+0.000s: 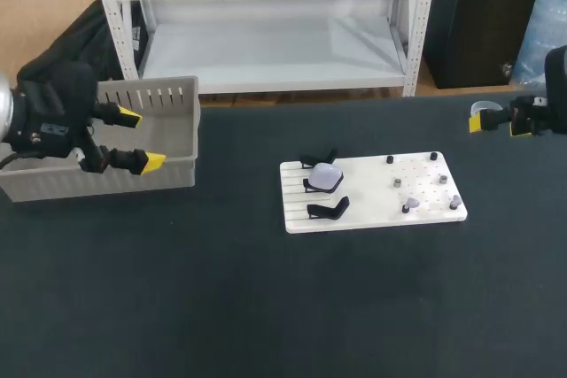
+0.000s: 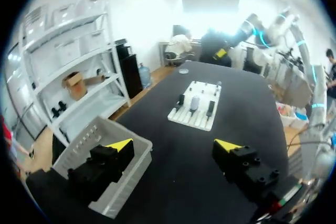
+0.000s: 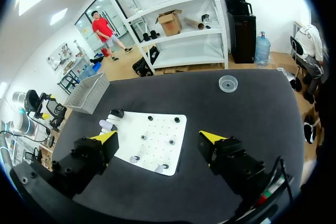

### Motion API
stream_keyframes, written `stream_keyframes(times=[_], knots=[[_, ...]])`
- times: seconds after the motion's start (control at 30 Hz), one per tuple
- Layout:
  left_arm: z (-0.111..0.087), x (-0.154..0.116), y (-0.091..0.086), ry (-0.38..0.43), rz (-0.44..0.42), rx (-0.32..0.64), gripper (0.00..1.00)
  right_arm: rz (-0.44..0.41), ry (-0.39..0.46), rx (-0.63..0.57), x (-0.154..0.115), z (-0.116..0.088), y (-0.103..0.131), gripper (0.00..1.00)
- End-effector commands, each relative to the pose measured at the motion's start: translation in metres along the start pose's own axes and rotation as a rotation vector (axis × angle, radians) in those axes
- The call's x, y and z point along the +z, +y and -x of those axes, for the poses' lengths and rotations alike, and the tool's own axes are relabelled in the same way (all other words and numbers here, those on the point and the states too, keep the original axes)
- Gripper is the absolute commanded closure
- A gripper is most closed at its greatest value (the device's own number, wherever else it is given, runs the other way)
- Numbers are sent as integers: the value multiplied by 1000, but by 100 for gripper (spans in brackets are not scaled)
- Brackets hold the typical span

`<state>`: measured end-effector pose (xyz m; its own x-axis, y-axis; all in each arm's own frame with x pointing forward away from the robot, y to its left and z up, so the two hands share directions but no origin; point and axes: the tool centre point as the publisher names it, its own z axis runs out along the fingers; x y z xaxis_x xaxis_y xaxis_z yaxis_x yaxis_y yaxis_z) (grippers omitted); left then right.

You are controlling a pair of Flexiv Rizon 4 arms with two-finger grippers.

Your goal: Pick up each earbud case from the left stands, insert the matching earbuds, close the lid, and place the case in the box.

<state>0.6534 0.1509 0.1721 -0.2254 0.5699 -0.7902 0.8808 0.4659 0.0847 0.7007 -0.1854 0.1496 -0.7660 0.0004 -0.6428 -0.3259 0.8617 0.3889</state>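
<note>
A white board lies mid-table with three black stands along its left side. A pale lavender earbud case sits on the middle stand; the stands either side of it look bare. Small earbuds rest on pegs on the board's right half. My left gripper hangs open over the grey box at the far left, holding nothing. My right gripper stands open at the far right edge, well off the board. The board and case lie far ahead of the left gripper. The board lies left of the open right gripper.
A small clear dish sits on the black table just beyond my right gripper, also seen as a round cup ahead of it. The grey box has slotted walls and lies under my left gripper's fingers.
</note>
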Motion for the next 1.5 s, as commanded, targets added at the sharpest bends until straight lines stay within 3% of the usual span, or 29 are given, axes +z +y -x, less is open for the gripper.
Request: stream_keyframes(times=[0.03, 0.37, 0.63, 0.9, 1.07, 1.5], knots=[[5, 23, 3, -133, -179, 93, 0, 1, 1, 0, 0, 0, -1, 0], [36, 97, -8, -145, -244, 168, 0, 1, 1, 0, 0, 0, -1, 0], [54, 158, -25, -100, -297, 210, 0, 1, 1, 0, 0, 0, -1, 0], [51, 204, -49, -38, -321, 218, 0, 1, 1, 0, 0, 0, -1, 0], [48, 232, -62, -15, -350, 171, 0, 1, 1, 0, 0, 0, -1, 0], [48, 232, -62, -15, -350, 171, 0, 1, 1, 0, 0, 0, -1, 0]])
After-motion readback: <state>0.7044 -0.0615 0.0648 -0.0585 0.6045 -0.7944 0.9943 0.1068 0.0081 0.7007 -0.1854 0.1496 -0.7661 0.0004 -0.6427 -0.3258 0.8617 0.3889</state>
